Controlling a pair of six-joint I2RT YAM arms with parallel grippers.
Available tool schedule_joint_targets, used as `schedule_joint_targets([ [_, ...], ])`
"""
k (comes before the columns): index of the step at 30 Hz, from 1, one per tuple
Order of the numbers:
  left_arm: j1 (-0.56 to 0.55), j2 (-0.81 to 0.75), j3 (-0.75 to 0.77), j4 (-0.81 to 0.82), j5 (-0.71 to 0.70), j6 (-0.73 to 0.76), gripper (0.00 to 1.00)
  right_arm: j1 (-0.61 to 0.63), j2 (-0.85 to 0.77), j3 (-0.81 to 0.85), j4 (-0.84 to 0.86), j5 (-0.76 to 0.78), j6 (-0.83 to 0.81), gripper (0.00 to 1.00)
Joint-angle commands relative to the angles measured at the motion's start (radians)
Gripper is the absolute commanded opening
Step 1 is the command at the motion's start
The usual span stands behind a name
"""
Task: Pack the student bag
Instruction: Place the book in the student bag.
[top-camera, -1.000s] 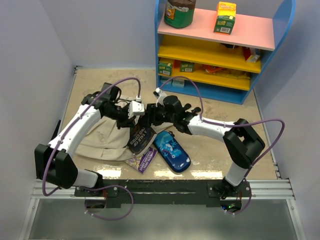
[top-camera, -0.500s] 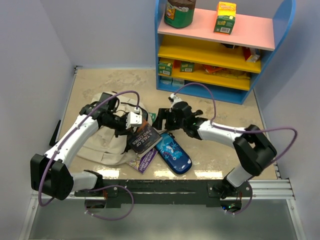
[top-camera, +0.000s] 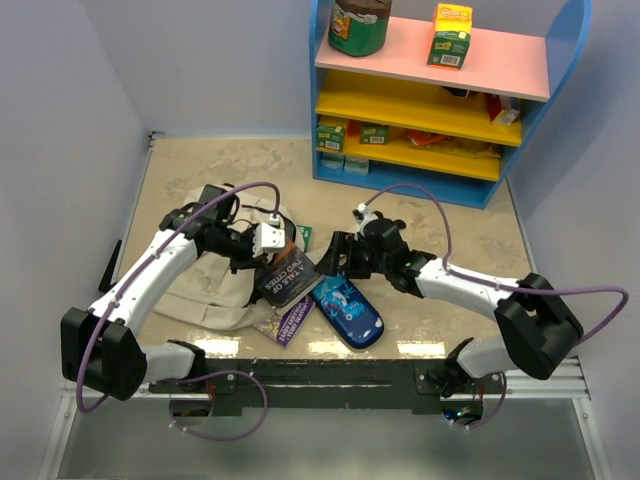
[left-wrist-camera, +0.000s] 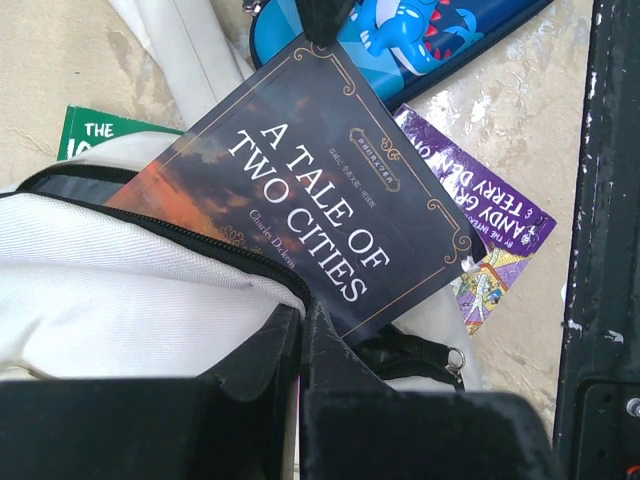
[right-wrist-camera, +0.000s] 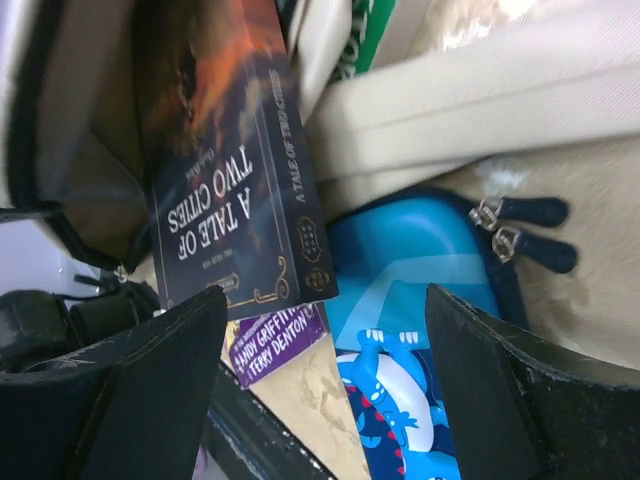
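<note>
Sand-coloured table (top-camera: 220, 165): carries everything; both arms reach over it from the near edge.
Shelf (top-camera: 500, 60): blue-sided, with pink and yellow boards, at the far right corner, well apart from the bag.
Bag (top-camera: 205, 285): beige canvas, slumped on the left half of the table under the left arm. Its dark-lined mouth faces right, and pale straps trail towards the pencil case. The left wrist view shows its canvas (left-wrist-camera: 120, 270) and black zip edge.
Left claw (top-camera: 268, 238): fingers pressed together on the bag's zip edge at the mouth (left-wrist-camera: 303, 320).
Right claw (top-camera: 335, 255): fingers spread wide, gripping nothing, just right of the bag's mouth. The dark book's free corner shows between them (right-wrist-camera: 325, 297).
Dark book (left-wrist-camera: 320, 200): "A Tale of Two Cities", one end tucked under the zip edge inside the bag, the other end sticking out over the purple book.
Pencil case (top-camera: 345, 310): blue, zipped, flat on the table just right of the dark book.
Purple book (left-wrist-camera: 480, 220): partly under the dark book, near the table's front edge.
Green book (left-wrist-camera: 95, 135): only a corner shows, beside the bag's mouth.
</note>
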Motion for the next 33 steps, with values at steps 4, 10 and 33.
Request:
schedule_joint_targets([
  [4,-0.008,-0.019,0.028,0.012,0.024,-0.041,0.00,0.017,0.078,-0.043,0.240,-0.158,0.139,0.80],
  [10,-0.008,-0.025,0.028,0.013,0.024,-0.037,0.00,0.026,0.137,-0.075,0.419,-0.181,0.271,0.69],
  [33,-0.008,-0.049,0.050,-0.002,0.033,-0.040,0.01,0.242,0.432,0.343,0.248,0.024,0.259,0.48],
])
